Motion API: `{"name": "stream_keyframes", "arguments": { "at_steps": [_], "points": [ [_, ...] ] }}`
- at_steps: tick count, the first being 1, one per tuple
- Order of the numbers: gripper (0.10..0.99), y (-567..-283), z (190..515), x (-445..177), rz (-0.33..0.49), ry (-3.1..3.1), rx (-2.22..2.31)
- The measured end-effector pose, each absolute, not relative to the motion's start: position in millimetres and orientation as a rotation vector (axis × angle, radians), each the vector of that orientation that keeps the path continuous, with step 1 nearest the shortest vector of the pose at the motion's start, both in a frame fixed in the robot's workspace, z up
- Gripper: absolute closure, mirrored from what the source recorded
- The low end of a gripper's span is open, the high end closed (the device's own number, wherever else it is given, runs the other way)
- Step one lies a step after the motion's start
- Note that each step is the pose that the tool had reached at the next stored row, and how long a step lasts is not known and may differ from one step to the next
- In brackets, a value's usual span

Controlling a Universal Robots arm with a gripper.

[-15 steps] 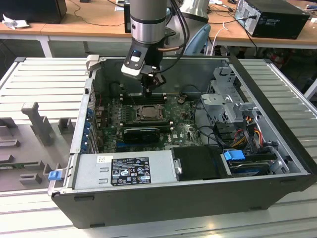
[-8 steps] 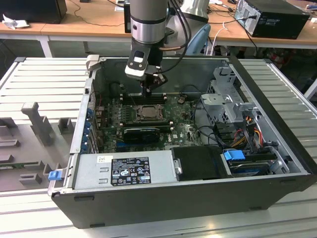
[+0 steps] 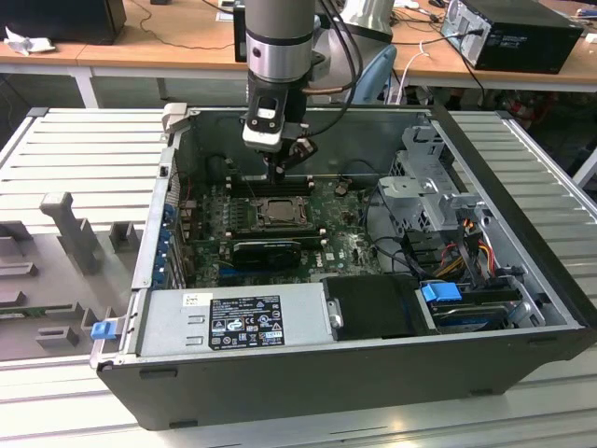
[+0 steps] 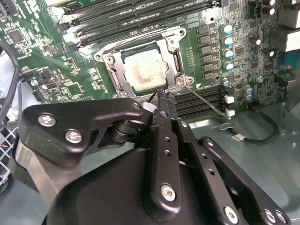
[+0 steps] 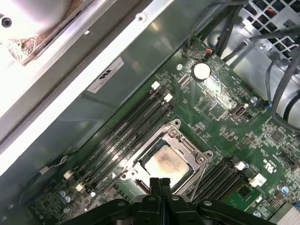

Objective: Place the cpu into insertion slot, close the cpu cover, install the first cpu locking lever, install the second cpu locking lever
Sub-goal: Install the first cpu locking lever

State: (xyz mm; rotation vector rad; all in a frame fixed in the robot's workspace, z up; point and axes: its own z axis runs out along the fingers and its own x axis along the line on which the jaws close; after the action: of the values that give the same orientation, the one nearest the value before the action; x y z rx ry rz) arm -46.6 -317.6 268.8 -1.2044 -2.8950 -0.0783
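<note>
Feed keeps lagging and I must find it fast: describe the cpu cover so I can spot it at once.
Inside the open computer case, look at the green motherboard, just under the claw. Between the rows of long black memory slots lies the cpu cover, flat over the pale cpu. It is the one silvery square frame with a central opening there.

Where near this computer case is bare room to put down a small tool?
The ribbed table is bare at the exterior view's right of the computer case, and at that view's left beyond the grey fixtures. Inside the case it is crowded: motherboard, cables, drive cage.
</note>
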Motion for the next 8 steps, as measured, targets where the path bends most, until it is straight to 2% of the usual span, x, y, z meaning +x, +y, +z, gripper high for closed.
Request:
{"name": "stream_keyframes", "arguments": {
  "at_steps": [8],
  "points": [
    [0.98,-317.6,268.9,-46.6,-0.078,-2.933,-1.103]
  ]
}}
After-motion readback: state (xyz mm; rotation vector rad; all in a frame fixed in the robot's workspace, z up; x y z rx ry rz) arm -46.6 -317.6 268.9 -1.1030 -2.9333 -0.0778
